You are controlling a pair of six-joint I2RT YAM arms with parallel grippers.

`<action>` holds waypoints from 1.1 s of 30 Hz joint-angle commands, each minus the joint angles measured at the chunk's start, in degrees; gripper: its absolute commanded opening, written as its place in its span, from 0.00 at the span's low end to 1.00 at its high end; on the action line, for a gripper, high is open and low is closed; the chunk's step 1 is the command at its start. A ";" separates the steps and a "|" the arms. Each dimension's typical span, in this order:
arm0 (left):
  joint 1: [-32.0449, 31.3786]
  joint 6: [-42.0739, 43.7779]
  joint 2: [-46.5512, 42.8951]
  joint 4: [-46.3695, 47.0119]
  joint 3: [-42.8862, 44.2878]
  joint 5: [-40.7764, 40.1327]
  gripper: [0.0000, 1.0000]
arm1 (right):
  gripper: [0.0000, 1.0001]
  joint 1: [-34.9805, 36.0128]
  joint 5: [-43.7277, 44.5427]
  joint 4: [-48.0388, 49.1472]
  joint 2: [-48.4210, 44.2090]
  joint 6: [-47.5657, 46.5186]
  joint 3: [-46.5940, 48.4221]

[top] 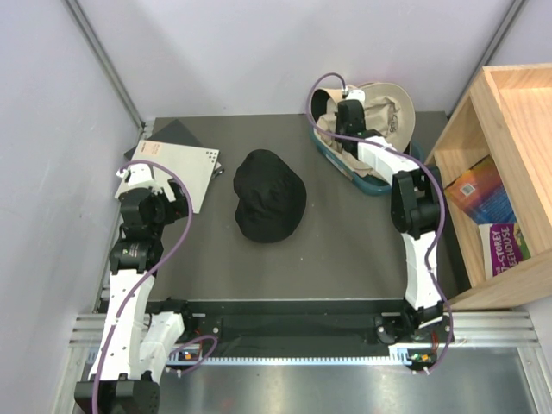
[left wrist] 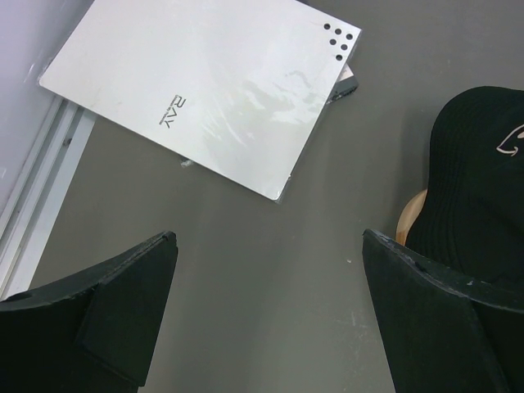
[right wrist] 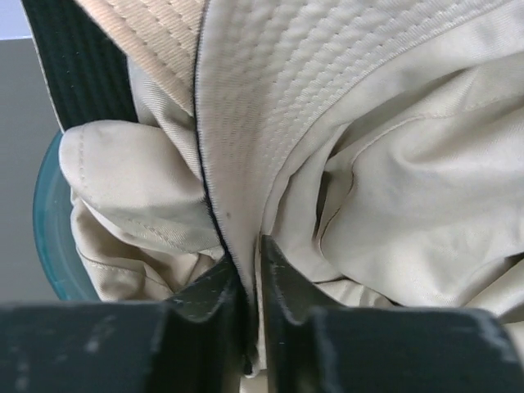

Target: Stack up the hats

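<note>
A black hat [top: 270, 195] sits in the middle of the table; it shows at the right edge of the left wrist view [left wrist: 483, 188], with a bit of its tan underside showing. Beige hats [top: 384, 108] lie bunched in a teal tub [top: 366, 181] at the back right. My right gripper [right wrist: 250, 258] is shut on the stitched brim of a beige black-lined hat [right wrist: 270, 106] over the tub. My left gripper [left wrist: 266, 254] is open and empty above bare table, left of the black hat. No pink hat shows.
A white card [top: 177, 168] on a dark sheet lies at the back left, also in the left wrist view [left wrist: 205, 86]. A wooden shelf [top: 504, 164] with books stands at the right. The teal tub's rim [right wrist: 45, 213] shows left of the beige fabric.
</note>
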 commanded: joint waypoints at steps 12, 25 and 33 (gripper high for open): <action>0.51 -0.21 -2.16 1.90 0.05 1.12 0.99 | 0.00 1.82 -5.09 -4.93 -26.97 -3.82 -3.66; 0.42 -0.47 -3.57 2.16 -0.13 2.35 0.99 | 0.00 5.25 -18.70 6.93 -40.96 4.25 -8.14; 0.42 -0.65 -4.62 2.17 -0.30 2.44 0.99 | 0.00 12.18 -22.32 19.06 -31.92 10.15 -4.46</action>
